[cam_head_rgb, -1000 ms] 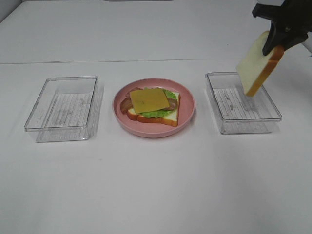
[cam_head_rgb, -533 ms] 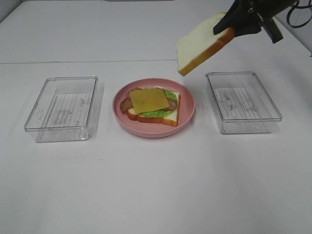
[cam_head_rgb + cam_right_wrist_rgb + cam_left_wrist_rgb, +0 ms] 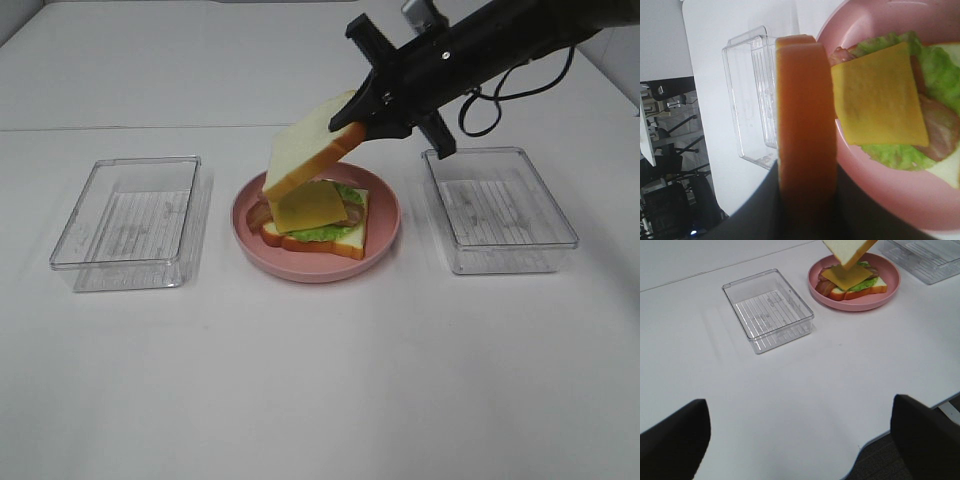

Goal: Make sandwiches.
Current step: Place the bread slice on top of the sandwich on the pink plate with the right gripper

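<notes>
Above the plate (image 3: 385,235), the right hand (image 3: 362,120) pinches a tilted bread slice (image 3: 305,155) over the open sandwich (image 3: 312,220). Bread, lettuce, bacon and cheese look stacked; only the top remains, probably. Left hand (image 3: 800,435) gapes wide, empty.

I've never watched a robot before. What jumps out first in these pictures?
The black right gripper reaches in from the right, holding a tilted bread slice in the air over the pink plate at the table's middle. On that plate lies an open sandwich of bread, lettuce, bacon and a yellow cheese slice. A clear plastic box stands empty on each side, the left box and the right box.
</notes>
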You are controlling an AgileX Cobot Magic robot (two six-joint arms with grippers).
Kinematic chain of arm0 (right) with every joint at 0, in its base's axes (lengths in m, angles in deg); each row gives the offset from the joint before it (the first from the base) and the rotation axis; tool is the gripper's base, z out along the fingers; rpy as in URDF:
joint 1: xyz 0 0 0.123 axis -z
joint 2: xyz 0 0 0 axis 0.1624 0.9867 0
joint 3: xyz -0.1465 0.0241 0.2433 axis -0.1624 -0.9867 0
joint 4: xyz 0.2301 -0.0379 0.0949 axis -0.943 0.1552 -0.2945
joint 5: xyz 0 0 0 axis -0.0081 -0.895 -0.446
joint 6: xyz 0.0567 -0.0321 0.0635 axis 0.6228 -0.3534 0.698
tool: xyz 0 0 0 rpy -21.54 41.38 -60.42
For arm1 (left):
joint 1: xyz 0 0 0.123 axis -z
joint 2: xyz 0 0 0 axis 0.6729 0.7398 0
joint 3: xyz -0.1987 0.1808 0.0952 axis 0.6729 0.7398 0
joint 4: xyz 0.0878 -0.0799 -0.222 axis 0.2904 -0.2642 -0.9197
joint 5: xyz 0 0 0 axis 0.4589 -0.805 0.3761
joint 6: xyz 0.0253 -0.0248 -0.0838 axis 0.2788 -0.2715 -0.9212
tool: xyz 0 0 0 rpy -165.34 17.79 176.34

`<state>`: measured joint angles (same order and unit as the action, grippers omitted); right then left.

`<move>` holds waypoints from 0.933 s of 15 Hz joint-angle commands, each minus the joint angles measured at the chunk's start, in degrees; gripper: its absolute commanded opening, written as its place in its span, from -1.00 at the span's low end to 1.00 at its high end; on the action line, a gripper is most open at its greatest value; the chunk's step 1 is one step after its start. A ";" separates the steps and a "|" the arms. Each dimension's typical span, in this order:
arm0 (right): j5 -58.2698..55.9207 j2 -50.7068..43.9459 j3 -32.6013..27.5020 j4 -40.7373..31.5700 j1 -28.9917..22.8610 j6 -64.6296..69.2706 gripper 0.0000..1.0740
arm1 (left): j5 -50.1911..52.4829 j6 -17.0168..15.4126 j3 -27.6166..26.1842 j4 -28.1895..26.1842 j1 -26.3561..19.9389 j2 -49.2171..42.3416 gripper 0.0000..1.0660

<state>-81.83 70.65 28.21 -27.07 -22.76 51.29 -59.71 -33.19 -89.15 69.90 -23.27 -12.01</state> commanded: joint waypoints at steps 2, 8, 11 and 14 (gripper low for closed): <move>3.95 4.35 -0.40 -6.42 -0.92 -0.80 -1.00 | 0.52 -0.06 0.34 -0.23 0.06 -1.26 0.74; 4.53 7.51 -0.40 -5.33 -0.92 1.72 -1.00 | 0.52 -0.06 0.34 -0.23 0.06 -1.26 0.74; 3.44 7.51 -0.40 -2.01 -0.92 2.98 -0.30 | 0.52 -0.06 0.34 -0.23 0.06 -1.26 0.74; -0.46 7.51 -0.34 -0.06 -0.92 1.03 0.41 | 0.52 -0.06 0.34 -0.23 0.06 -1.26 0.74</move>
<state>-81.02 77.93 27.92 -27.36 -23.73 53.47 -59.71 -33.19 -89.15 69.90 -23.27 -12.01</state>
